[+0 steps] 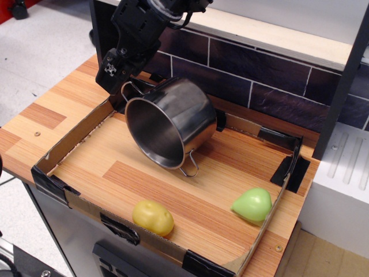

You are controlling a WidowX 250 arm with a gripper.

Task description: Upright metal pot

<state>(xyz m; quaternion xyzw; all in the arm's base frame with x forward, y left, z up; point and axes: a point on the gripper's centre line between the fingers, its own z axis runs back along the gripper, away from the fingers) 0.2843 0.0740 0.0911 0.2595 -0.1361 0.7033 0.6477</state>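
Observation:
The shiny metal pot [173, 121] lies tipped on its side inside a low cardboard tray [69, 144], its open mouth facing the front left. One wire loop handle points up at the back left, the other rests on the wood at the front. My black gripper [112, 72] hangs just above and left of the pot's upper handle, not touching the pot. Its fingers are dark and foreshortened, so I cannot tell whether they are open or shut.
A yellow toy food [153, 217] lies near the tray's front wall. A green toy food [252, 205] lies at the front right. A dark tiled back wall [259, 75] runs behind the tray. A white appliance [346, 173] stands at the right.

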